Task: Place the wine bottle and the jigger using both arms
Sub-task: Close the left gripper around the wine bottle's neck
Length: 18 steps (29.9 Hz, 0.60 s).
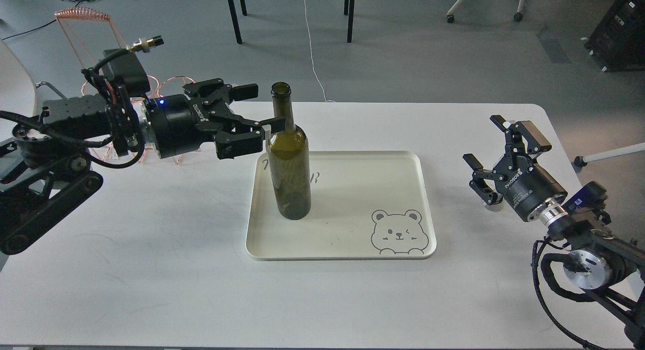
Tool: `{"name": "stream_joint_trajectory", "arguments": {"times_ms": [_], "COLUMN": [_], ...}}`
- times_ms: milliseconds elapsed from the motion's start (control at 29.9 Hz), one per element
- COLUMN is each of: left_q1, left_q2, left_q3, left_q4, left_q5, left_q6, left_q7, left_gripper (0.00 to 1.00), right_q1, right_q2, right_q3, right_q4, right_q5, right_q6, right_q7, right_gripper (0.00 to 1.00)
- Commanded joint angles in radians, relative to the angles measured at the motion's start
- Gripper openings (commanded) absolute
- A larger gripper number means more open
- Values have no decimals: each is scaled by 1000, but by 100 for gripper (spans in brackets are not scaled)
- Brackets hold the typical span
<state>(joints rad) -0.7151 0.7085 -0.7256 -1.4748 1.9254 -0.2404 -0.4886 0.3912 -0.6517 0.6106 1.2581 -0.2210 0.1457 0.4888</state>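
Note:
The wine bottle (288,163) stands upright on the left part of a cream tray (352,189). My left gripper (263,107) is open just left of the bottle's neck. Its near fingertip (276,122) is at the base of the neck and its far fingertip is behind and to the left. My right gripper (486,141) is open and empty above the table's right side. A small pale object (493,205) shows just below it, mostly hidden by the gripper. I cannot tell if it is the jigger.
A copper wire rack (80,17) stands at the back left, behind my left arm. The tray has a bear drawing (399,231) at its front right corner. The table's far edge lies well behind the bottle.

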Motion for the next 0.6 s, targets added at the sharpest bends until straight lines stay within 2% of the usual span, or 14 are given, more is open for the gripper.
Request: {"name": "stream_joint_trajectory", "arguments": {"times_ms": [0,234,368,434,568], "left_q1": [-14,-35,-37,-38,-52], "left_q2": [-27,-72,-93,-101,-116], "left_q3": [9,40,41,41,41], "left_q4": [13,62,68,76,102], "left_q5": [1,1,1,1,1], "left_q6": [0,3,3,3,4], "left_q7": [0,0,0,0,0], "left_gripper": [98,97,94,86,58], "right_q1": [0,0,0,0,0], "right_q2": [1,0,0,0,0], "right_q3": [0,0,0,0,0], "right_q4": [0,-2,-2,-2,-2], "right_q5": [0,-1,-1,-1,-1], "right_q6": [0,0,-1,-1,-1], "right_q7": [0,0,0,0,0], "right_gripper": [98,98,98,98,98]}}
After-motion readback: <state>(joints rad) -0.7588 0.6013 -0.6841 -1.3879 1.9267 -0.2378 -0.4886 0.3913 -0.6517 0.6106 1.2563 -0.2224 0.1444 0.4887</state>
